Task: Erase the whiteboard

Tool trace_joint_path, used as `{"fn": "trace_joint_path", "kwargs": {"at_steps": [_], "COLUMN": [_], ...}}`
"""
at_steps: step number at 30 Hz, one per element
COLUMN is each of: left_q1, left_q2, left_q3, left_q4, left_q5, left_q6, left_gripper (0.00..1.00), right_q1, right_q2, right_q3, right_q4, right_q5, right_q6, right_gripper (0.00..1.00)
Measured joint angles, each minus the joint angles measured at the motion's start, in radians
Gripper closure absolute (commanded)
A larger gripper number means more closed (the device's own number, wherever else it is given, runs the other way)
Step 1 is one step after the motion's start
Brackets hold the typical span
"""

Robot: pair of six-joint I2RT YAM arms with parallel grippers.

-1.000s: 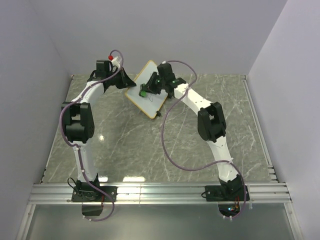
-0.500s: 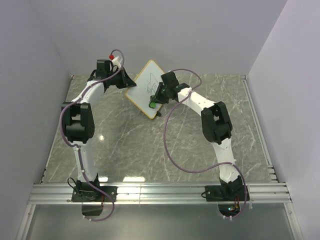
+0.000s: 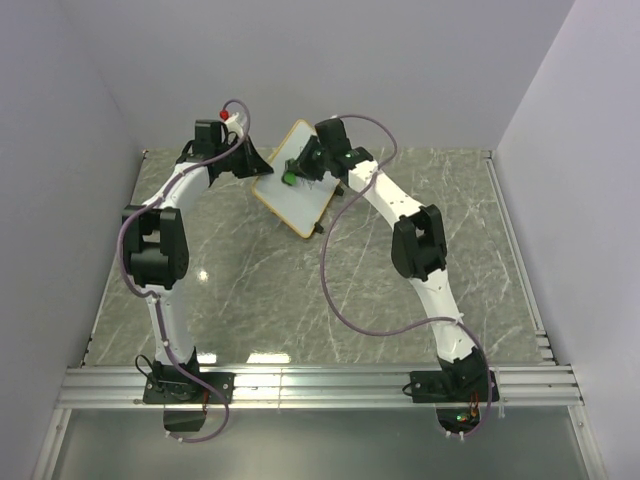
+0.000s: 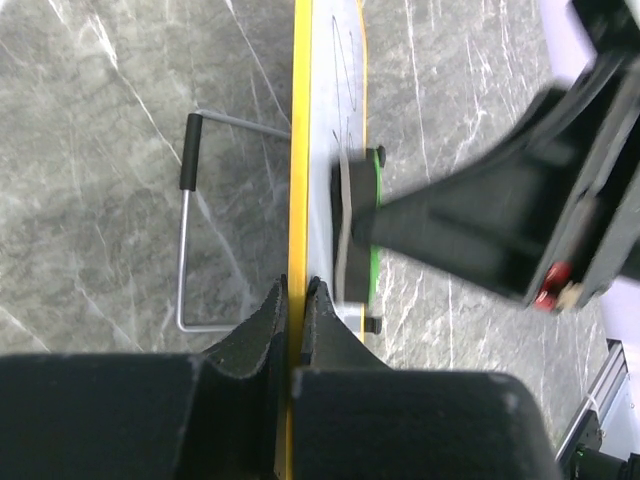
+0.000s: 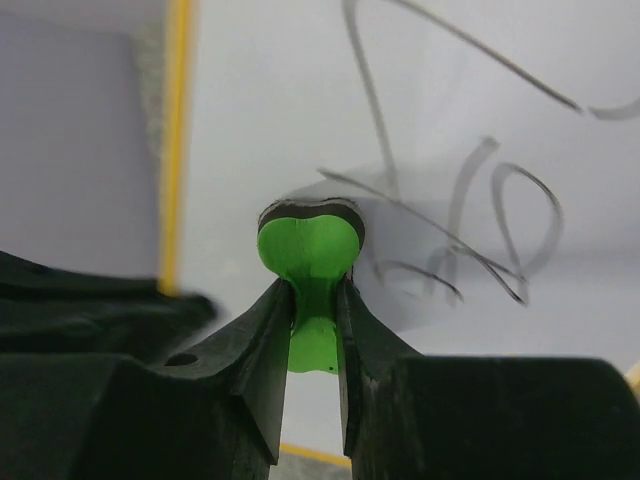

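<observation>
The whiteboard [image 3: 303, 203] stands tilted at the back of the table, with a yellow frame [image 4: 300, 150] and black scribbles [image 5: 470, 230] on its face [image 5: 290, 90]. My left gripper [image 4: 296, 290] is shut on the board's left frame edge and holds it there [image 3: 256, 166]. My right gripper [image 5: 315, 290] is shut on the small green eraser [image 5: 310, 245], whose dark pad presses flat against the board's face near the scribbles. In the top view, the eraser [image 3: 288, 178] sits at the board's upper left part. The left wrist view shows the eraser [image 4: 366, 240] edge-on against the board.
The board's wire stand [image 4: 184, 250] with a black sleeve rests on the grey marble tabletop [image 3: 300, 290] behind the board. Grey walls close in the back and both sides. Aluminium rails [image 3: 320, 385] run along the near edge by the arm bases.
Half a second ago the right gripper and eraser were at the board's lower right; they have swept back up and left across its face. The left gripper has not moved.
</observation>
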Motion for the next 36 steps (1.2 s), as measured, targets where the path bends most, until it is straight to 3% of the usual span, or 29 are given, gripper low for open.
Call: {"fn": "trace_joint_path", "kwargs": {"at_steps": [3, 11, 17, 21, 24, 30, 36], "left_q1": [-0.008, -0.014, -0.015, -0.015, -0.019, -0.034, -0.057], "left_q2": [-0.021, -0.054, -0.056, -0.057, -0.060, -0.075, -0.111], "left_q3": [-0.024, -0.070, -0.069, -0.069, -0.069, -0.071, -0.099], "left_q4": [-0.001, 0.011, 0.007, 0.005, 0.003, -0.001, 0.005], "left_q5": [-0.016, -0.054, -0.055, -0.053, -0.053, -0.072, -0.107], "left_q6": [0.000, 0.000, 0.000, 0.000, 0.001, 0.010, 0.019], "left_gripper": [1.00, 1.00, 1.00, 1.00, 1.00, 1.00, 1.00], "right_q1": [-0.002, -0.024, -0.050, -0.077, -0.081, -0.082, -0.082], "right_q2": [0.038, 0.051, -0.114, -0.140, -0.132, -0.038, 0.039], "right_q3": [0.064, 0.043, -0.326, -0.410, -0.389, -0.161, 0.029], "right_q4": [0.053, 0.097, 0.165, 0.126, 0.088, -0.044, 0.042], "right_q5": [-0.006, -0.045, -0.008, 0.009, 0.016, 0.013, -0.036], "right_q6": [0.051, 0.100, 0.029, -0.011, -0.028, -0.032, 0.049], "right_gripper": [1.00, 1.00, 1.00, 1.00, 1.00, 1.00, 1.00]}}
